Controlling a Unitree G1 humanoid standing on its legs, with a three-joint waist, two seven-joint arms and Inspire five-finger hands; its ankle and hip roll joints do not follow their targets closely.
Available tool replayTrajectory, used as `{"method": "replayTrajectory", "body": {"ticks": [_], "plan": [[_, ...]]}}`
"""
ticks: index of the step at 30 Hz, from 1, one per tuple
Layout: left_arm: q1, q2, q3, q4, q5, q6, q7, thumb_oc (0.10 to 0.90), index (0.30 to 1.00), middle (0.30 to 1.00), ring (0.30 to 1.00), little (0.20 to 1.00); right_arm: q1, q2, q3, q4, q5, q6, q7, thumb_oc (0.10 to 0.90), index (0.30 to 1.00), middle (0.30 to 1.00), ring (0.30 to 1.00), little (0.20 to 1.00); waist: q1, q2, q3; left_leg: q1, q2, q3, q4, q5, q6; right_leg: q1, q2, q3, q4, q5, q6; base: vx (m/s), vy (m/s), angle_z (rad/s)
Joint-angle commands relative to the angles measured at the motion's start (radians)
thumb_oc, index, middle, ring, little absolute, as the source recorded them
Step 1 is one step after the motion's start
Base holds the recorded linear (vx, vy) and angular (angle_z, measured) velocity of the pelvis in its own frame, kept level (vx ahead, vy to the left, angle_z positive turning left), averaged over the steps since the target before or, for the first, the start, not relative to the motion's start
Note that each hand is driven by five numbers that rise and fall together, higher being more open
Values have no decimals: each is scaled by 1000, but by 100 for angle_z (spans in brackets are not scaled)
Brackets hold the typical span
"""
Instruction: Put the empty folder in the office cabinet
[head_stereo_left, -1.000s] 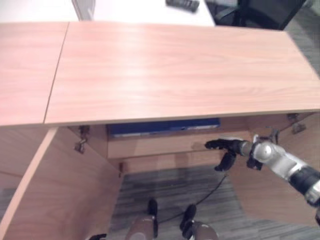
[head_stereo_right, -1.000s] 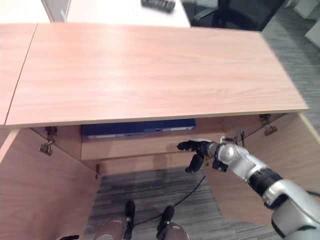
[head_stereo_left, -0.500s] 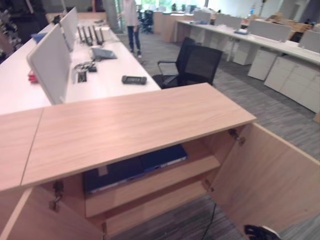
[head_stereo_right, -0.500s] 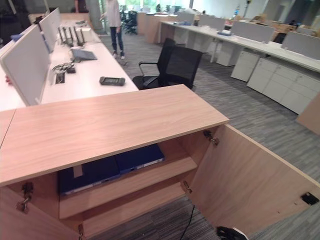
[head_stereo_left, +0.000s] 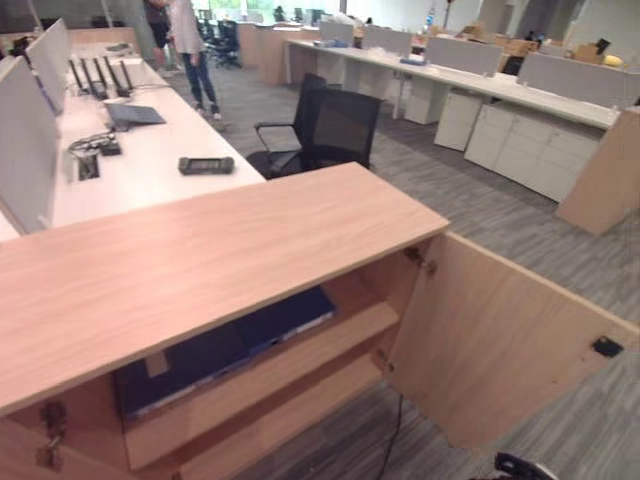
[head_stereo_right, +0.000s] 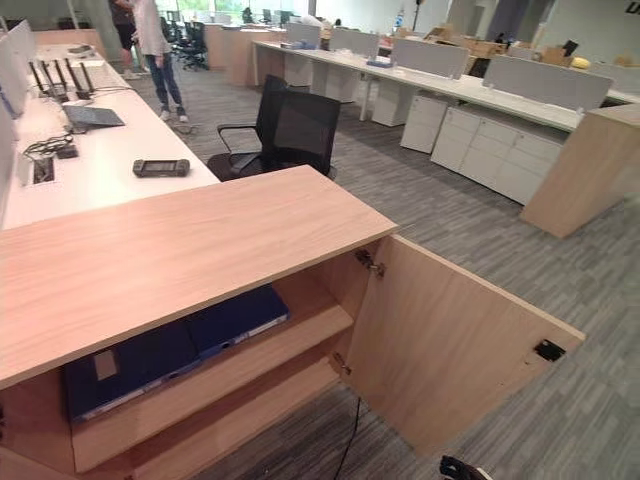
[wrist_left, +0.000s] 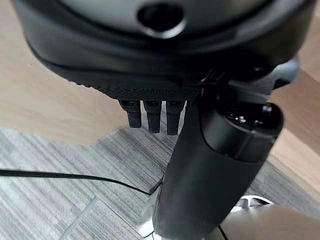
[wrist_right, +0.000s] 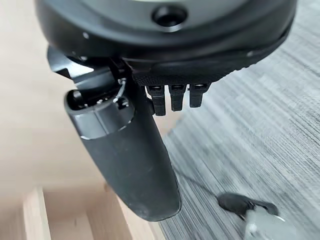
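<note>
**Folder in relation to the two robot hands.** In its wrist view, your left robot hand (wrist_left: 210, 170) hangs over grey carpet (wrist_left: 55, 200) beside a wooden panel. Its thumb is straight, its fingers are loose, and it grips nothing.

In the left eye view, the blue folder (head_stereo_left: 225, 345) sits at lower left. It lies flat on the upper shelf (head_stereo_left: 300, 365) inside the cabinet (head_stereo_left: 200, 260), under the cabinet's top. Its long axis runs along the shelf, rising slightly toward the right of the frame. It shows a darker and a lighter part, and you cannot tell whether these are one item or two.

At centre right the right-hand door (head_stereo_left: 490, 350) stands wide open, swung out toward lower right.

Your right robot hand (wrist_right: 125, 155) is likewise relaxed and empty. A dark tip at the bottom edge, lower right of the eye views, is judged to be this hand.

From that tip the folder lies up and to the left, well apart, with the open door between them. The placing therefore looks done. If you go on to shut the cabinet, the right robot hand is the nearer to the door.
</note>
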Motion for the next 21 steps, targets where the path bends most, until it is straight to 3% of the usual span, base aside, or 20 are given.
{"method": "replayTrajectory", "body": {"ticks": [1,10,21], "plan": [[-34,7,14,31,1,-3,10,800,900,900,900,900,-107,-114,-75,39,26,-46,-58,800,900,900,900,900,-12,-30,15,5,3,-38,48,-64,-2,61,-2,0,-49,-1,61,7,-33,-52],[-60,6,-34,39,2,-1,9,800,900,900,900,900,-185,-324,-197,96,4,-54,-121,800,900,900,900,900,-56,-15,37,14,8,-1,86,-96,0,58,9,36,-45,-5,61,14,-29,-16],[-78,27,-77,59,25,-1,5,800,900,900,900,900,-328,-487,-189,83,-2,-72,-154,800,900,900,900,900,-69,-5,62,27,15,1,99,-131,-10,60,20,51,-41,-19,71,44,-19,-10]]}}
